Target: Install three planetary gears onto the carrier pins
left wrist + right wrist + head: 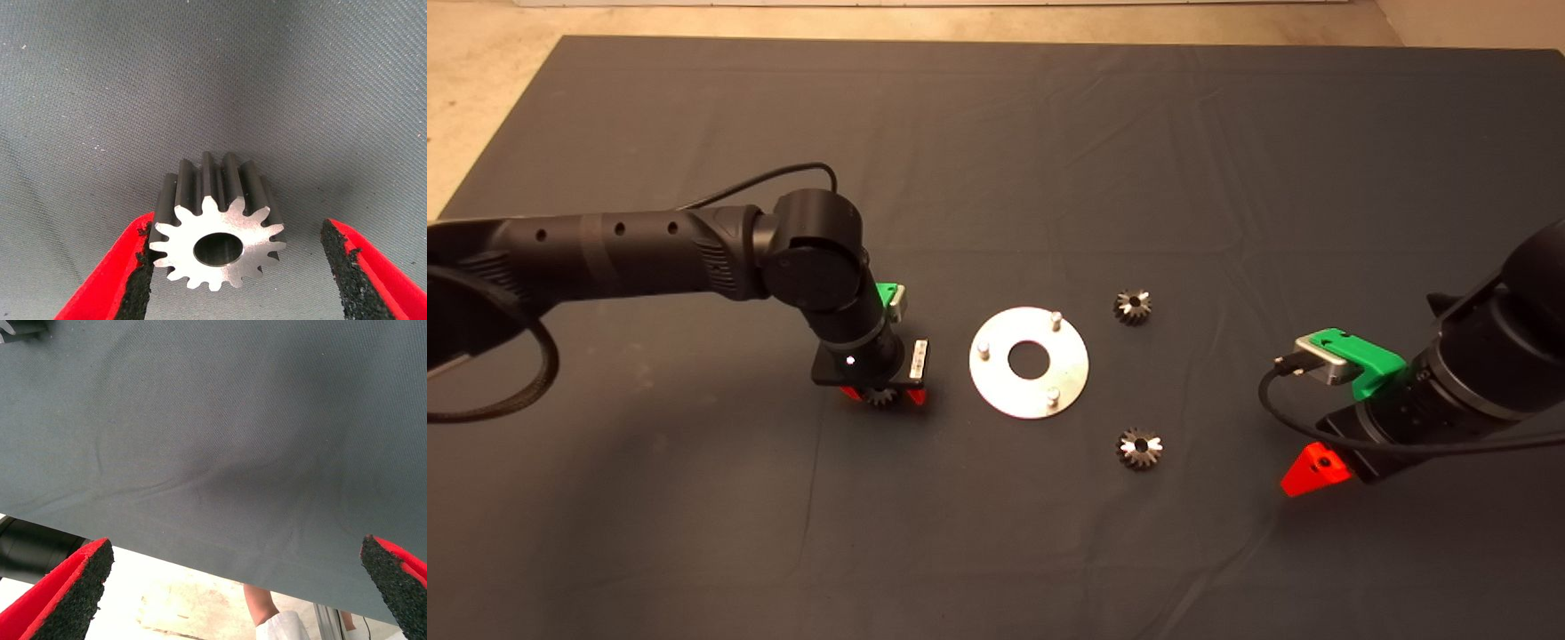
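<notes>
Three gears: none is on a pin yet; all three lie on the dark mat (694,533).
Left gripper (237,267): down at the mat with its fingers spread around one gear (217,230); one pad looks to be touching the teeth, the other stands apart from them, so nothing is clamped.
Gear at the left gripper: between the pads, bore showing; the silver disc (1029,362) lies near, just beyond the gripper on the side away from its arm.
Carrier pins (983,350): three short pegs upright around the disc's centre hole, all bare.
Other gears: one (1132,307) and another (1139,449) sit past the disc, far from the left gripper and nearer the right one.
Right gripper (1309,469): waiting above the mat's edge, fingers wide apart, holding nothing.
Handling: solid steel, likely dense for its size, rigid and smooth; it should not deform but could slip or tilt.
Where to hold: across opposite tooth tips, keeping the bore clear and level for the pin.
</notes>
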Robot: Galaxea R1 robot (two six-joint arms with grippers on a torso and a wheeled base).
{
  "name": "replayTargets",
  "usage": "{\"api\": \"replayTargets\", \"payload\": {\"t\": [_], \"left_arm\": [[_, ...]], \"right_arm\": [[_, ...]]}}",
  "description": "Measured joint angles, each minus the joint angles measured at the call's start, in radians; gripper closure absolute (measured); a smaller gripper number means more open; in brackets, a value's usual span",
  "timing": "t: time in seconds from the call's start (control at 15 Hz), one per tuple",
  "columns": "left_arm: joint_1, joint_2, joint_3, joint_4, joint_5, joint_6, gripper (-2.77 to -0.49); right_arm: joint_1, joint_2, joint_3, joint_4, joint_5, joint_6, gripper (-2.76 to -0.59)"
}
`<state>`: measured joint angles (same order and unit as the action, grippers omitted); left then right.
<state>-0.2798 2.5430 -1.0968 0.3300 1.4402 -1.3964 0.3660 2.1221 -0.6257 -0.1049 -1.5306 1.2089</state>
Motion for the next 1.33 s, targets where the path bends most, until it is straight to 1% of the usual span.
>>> {"api": "replayTargets", "payload": {"t": [0.07,0.2,0.27,0.47,0.53,0.67,0.8,0.93,1.0,1.33], "left_arm": [[0.000,-0.001,0.000,0.000,0.000,0.000,-1.54],[0.000,-0.002,0.000,0.000,0.000,0.000,-1.50],[0.000,-0.003,0.000,0.000,0.001,0.000,-1.38],[0.000,-0.003,0.000,0.000,0.002,0.000,-1.34],[0.000,-0.003,0.000,0.000,0.003,0.000,-1.24],[0.000,-0.003,0.000,0.000,0.003,0.000,-1.22],[0.000,-0.003,-0.001,0.000,0.004,0.000,-1.10],[0.000,-0.002,-0.001,0.000,0.004,0.002,-1.07],[0.000,-0.002,-0.003,0.000,0.004,0.003,-1.02],[0.000,-0.002,-0.013,-0.004,0.001,0.007,-0.99]], "right_arm": [[0.000,0.000,0.000,0.000,0.000,0.000,-2.76],[0.000,0.000,0.000,0.000,0.000,0.000,-2.76],[0.000,0.000,0.000,0.000,0.000,0.000,-2.76],[0.000,0.000,0.005,0.000,0.000,0.001,-2.76],[0.000,0.000,0.008,0.000,0.000,0.001,-2.76],[0.000,0.000,0.012,0.000,0.000,0.001,-2.76],[0.000,-0.001,0.019,0.000,0.000,0.001,-2.76],[0.000,-0.001,0.021,0.000,0.000,0.003,-2.76],[0.000,-0.001,0.021,0.000,0.000,0.003,-2.76],[0.000,-0.003,0.025,0.000,0.000,0.003,-2.76]]}}
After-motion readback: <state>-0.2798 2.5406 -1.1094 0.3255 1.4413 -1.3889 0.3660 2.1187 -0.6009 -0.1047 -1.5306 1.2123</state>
